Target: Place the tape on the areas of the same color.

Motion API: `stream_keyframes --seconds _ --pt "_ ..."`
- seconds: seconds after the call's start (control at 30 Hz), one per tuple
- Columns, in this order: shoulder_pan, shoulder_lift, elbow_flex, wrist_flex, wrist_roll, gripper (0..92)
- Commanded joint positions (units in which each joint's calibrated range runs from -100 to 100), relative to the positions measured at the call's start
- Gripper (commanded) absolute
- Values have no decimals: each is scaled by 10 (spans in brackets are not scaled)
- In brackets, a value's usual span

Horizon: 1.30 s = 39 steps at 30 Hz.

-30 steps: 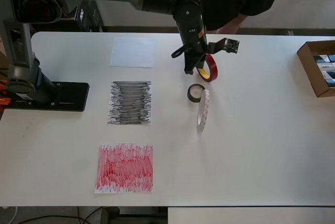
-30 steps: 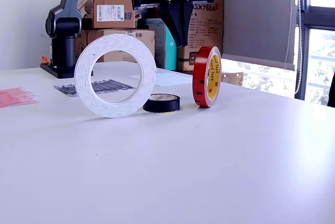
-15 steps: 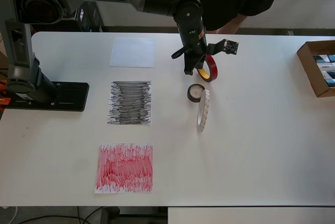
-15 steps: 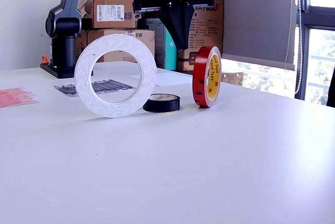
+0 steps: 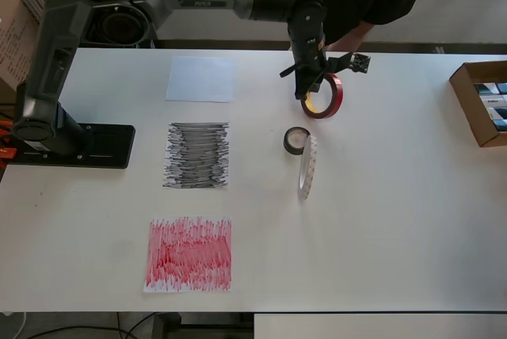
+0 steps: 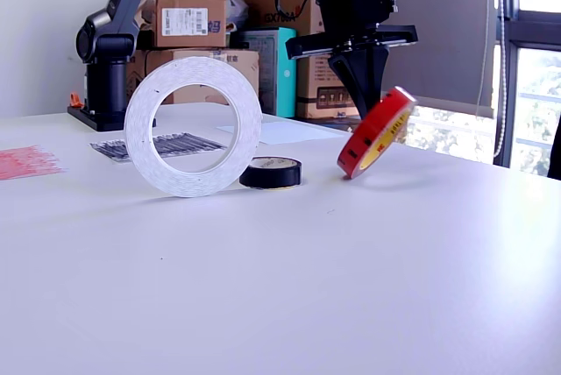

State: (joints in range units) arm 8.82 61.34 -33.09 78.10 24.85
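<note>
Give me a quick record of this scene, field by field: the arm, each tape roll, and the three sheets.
gripper: over the red roll, jaws at its upper edge, closed, holding nothing
red roll: tilted, leaning toward the exterior view's right, lower edge on the table
black roll: lying flat
white roll: upright on edge, beside the black roll
white sheet: bare
black sheet: bare
red sheet: bare
rolls placed: none
</note>
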Motion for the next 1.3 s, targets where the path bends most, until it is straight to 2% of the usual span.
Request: stream_keyframes --seconds 0.0,0.5,0.6,0.73,0.93,1.03,1.27 --pt "1 18 -153 -6 43 0" --pt "-17 23 -140 -3 36 5" --pt "-22 25 -123 6 36 5" --pt "-19 25 -78 5 6 6" --pt "-23 45 -58 -1 9 8" --pt "-23 49 -61 -1 10 77" --pt "-23 44 -63 -1 40 397"
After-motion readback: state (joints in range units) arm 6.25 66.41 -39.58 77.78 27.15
